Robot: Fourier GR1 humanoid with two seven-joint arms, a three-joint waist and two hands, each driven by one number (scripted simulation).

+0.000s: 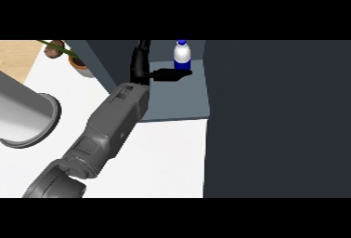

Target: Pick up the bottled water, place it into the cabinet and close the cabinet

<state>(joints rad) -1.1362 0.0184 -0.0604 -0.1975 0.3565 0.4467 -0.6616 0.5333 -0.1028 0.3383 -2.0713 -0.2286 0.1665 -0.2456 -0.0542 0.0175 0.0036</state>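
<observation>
The bottled water (182, 53), clear with a blue cap and a blue base, stands upright at the back of the cabinet's grey floor (179, 100). My left hand (142, 65) is inside the cabinet, just left of the bottle. It is open, with fingers pointing away from me. Its thumb (170, 74) reaches toward the bottle's foot, and I cannot tell if it touches. The cabinet's dark door (274, 116) stands open and fills the right side of the view. My right hand does not show.
A large grey metal pot (27, 116) sits at the left on the white counter (165, 158). A potted plant (79, 62) stands at the back left, close to the cabinet's left wall.
</observation>
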